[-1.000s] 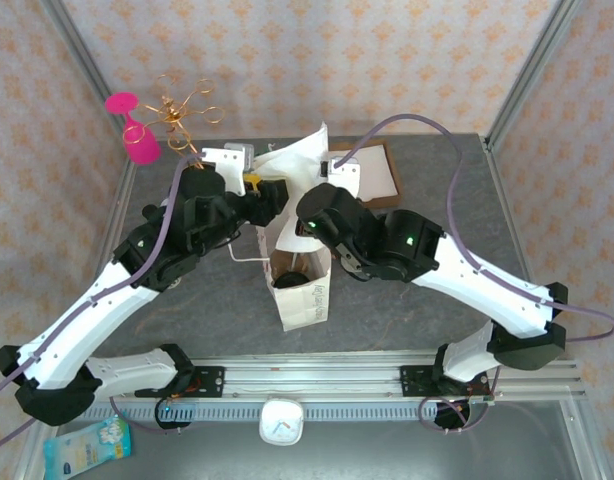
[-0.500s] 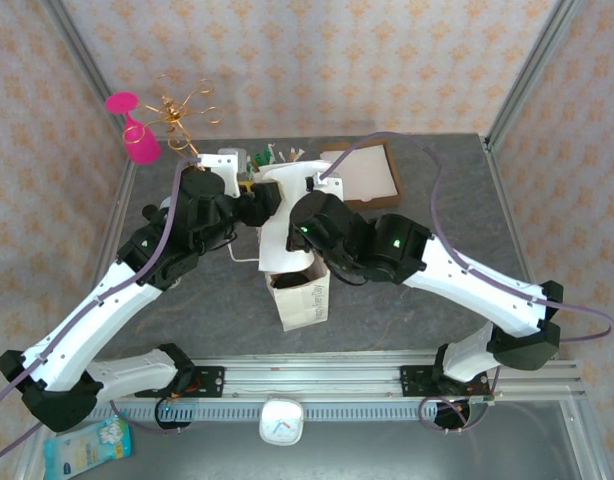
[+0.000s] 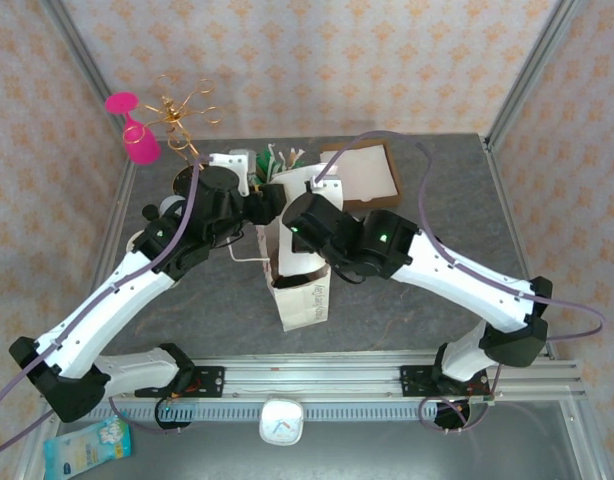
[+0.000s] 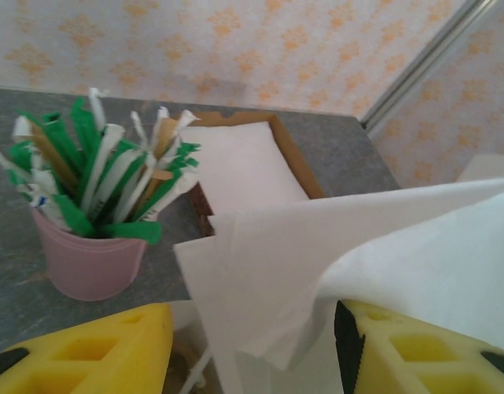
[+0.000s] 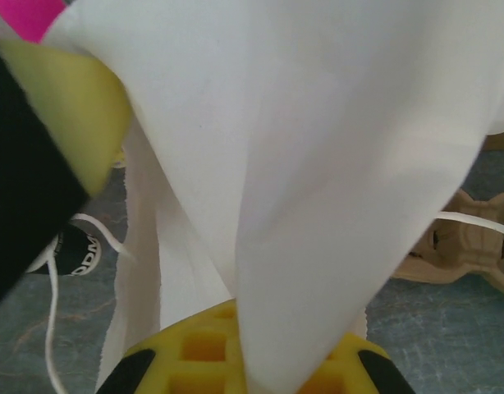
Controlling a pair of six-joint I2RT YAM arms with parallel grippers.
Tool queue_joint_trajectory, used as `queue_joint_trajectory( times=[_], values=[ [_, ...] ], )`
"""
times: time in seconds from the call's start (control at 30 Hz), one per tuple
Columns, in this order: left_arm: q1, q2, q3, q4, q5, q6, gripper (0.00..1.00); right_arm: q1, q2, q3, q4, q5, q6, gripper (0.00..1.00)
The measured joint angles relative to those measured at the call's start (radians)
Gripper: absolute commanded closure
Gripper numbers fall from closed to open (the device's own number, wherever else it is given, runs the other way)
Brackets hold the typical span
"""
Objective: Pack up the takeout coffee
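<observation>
Nearest me is a white paper bag (image 3: 305,300) mid-bench (image 3: 217,315), with its far end under both my wrists. My right jaws (image 5: 240,361) are pinched shut on a white paper napkin sheet (image 5: 318,164) draped above that end.

My left jaws (image 4: 252,361) are about half open, just beside. The napkin's corner hangs in the gap and passes behind one yellow finger (image 4: 416,353), not clamped.

In the right wrist view a tan moulded-pulp cup carrier (image 5: 465,242) sits past one edge of the napkin. A small black round thing with pale lettering (image 5: 75,250) sits past the other.

Cream paper takeout coffee cup with black lid: I can't tell if that black thing is it. The napkin hides what's below my jaws.

Further back a pink cup of wrapped straws (image 4: 88,267) stands beside a brown tray (image 4: 297,160) with a white napkin stack (image 4: 235,164).
</observation>
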Motion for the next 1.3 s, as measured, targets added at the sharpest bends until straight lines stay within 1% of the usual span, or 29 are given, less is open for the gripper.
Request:
queue_joint_trajectory(
  times=[0.23,0.47,0.5,0.57,0.63,0.7,0.8,0.83,0.93,1.03,1.17,1.27,1.3],
  values=[
    [0.015,-0.086,0.000,-0.043,-0.052,-0.011,0.38,-0.002,0.090,0.073,-0.044,-0.011,-0.039,1.00],
    [0.019,-0.151,0.000,-0.089,-0.101,-0.025,0.38,0.000,0.105,0.049,-0.070,-0.053,-0.043,0.99],
    [0.020,-0.153,0.000,-0.092,-0.105,-0.026,0.38,0.001,0.105,0.042,-0.071,-0.061,-0.047,0.90],
    [0.021,-0.151,0.000,-0.093,-0.112,-0.029,0.38,0.003,0.105,0.039,-0.074,-0.075,-0.053,0.79],
    [0.022,-0.148,0.000,-0.094,-0.116,-0.029,0.38,0.004,0.105,0.039,-0.074,-0.086,-0.061,0.63],
    [0.022,-0.145,0.000,-0.096,-0.118,-0.029,0.38,0.006,0.105,0.039,-0.074,-0.093,-0.071,0.57],
    [0.022,-0.137,0.000,-0.097,-0.117,-0.029,0.39,0.007,0.105,0.058,-0.077,-0.105,-0.084,0.41],
    [0.022,-0.135,0.000,-0.097,-0.117,-0.029,0.39,0.007,0.105,0.072,-0.080,-0.108,-0.091,0.39],
    [0.022,-0.130,0.000,-0.098,-0.118,-0.029,0.39,0.007,0.105,0.130,-0.100,-0.105,-0.098,0.37],
    [0.022,-0.130,0.000,-0.100,-0.118,-0.029,0.39,0.002,0.105,0.211,-0.122,-0.102,-0.101,0.33],
    [0.026,-0.130,0.000,-0.100,-0.118,-0.029,0.39,-0.021,0.105,0.315,-0.147,-0.108,-0.111,0.32],
    [0.028,-0.130,0.000,-0.100,-0.118,-0.029,0.39,-0.061,0.098,0.336,-0.151,-0.109,-0.118,0.37],
    [0.028,-0.130,0.000,-0.100,-0.118,-0.029,0.39,-0.079,0.098,0.336,-0.156,-0.113,-0.122,0.37]
  ],
)
